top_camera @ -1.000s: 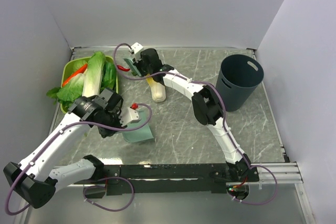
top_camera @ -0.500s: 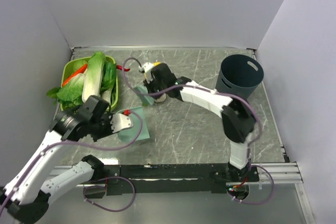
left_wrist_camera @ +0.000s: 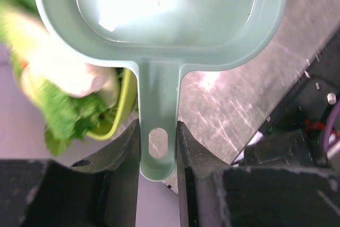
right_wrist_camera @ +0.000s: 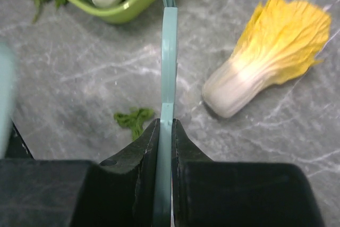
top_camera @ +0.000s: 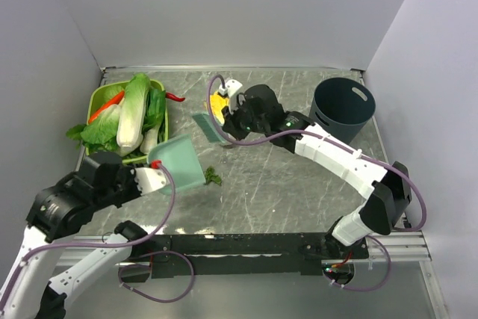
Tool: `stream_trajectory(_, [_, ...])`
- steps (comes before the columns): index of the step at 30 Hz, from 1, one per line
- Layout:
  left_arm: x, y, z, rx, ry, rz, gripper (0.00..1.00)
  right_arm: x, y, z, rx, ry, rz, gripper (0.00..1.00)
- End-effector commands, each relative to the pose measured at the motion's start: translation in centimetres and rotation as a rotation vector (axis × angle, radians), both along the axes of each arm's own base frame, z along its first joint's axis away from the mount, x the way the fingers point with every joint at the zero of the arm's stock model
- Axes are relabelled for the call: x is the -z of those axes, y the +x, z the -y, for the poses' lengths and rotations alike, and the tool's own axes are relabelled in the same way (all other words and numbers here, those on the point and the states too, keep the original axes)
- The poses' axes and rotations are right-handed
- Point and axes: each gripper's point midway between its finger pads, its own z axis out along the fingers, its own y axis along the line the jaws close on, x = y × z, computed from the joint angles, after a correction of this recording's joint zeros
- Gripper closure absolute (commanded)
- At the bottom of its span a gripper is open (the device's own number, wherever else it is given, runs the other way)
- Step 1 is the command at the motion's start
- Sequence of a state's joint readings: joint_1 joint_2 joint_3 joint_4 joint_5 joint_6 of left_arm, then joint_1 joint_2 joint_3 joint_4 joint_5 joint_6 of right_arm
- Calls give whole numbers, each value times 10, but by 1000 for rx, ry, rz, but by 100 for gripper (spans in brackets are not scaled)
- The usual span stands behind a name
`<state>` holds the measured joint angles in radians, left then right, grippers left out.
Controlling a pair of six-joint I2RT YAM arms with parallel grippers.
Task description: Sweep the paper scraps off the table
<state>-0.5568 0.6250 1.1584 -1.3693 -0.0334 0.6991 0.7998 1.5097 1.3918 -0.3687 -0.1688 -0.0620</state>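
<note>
A small clump of green paper scraps lies on the grey-green marble table, just right of the teal dustpan. My left gripper is shut on the dustpan's handle, and the pan is tilted and empty. Farther back, my right gripper is shut on a thin teal brush. In the right wrist view the brush shows edge-on between the jaws of that gripper. The scraps lie on the table just left of it.
A yellow-topped cabbage half lies right of the brush. The lime basket of cabbages stands at the back left, with a red chilli beside it. A dark round bin stands at the back right.
The left arm has drawn back and left, lifting and tilting the dustpan. The right arm has swung the brush right and nearer. The scraps now show on the table.
</note>
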Motion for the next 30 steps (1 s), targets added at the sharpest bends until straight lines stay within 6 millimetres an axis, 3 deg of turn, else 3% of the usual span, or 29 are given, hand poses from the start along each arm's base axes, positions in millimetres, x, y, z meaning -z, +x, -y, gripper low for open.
stream_trajectory(1, [-50,13,-7,-194,-165,138,99,15,-22,6,-79,-4,-40,100])
stream_trajectory(6, [-75,33,-11,-384,-275,172,99,30,-36,-1,-163,-14,-107,100])
stream_trajectory(11, [-95,62,-13,-548,-376,186,99,28,-46,-16,-193,43,-147,100])
stream_trajectory(14, [-106,79,-12,-623,-439,156,99,20,-57,-31,-246,68,-121,100])
stream_trajectory(15, [-119,81,-11,-638,-482,162,99,19,-61,-36,-273,72,-114,100])
stream_trajectory(17, [-120,92,-5,-645,-510,100,99,19,-77,-50,-346,75,-89,100])
stream_trajectory(18, [-135,94,-2,-645,-553,117,99,24,-80,-56,-380,62,-69,100])
stream_trajectory(23, [-157,116,4,-641,-625,93,99,26,-107,-115,-561,78,102,100])
stream_trajectory(25, [-158,122,5,-643,-629,85,99,17,-104,-137,-576,109,160,100])
stream_trajectory(26, [-161,123,6,-638,-632,90,99,25,-105,-156,-596,113,185,100])
stream_trajectory(28, [-160,126,8,-628,-634,77,99,8,-98,-180,-606,162,243,100])
stream_trajectory(29, [-158,128,8,-630,-633,72,99,18,-97,-198,-617,173,252,100])
stream_trajectory(30, [-157,131,7,-635,-631,75,99,3,-94,-212,-620,211,281,100])
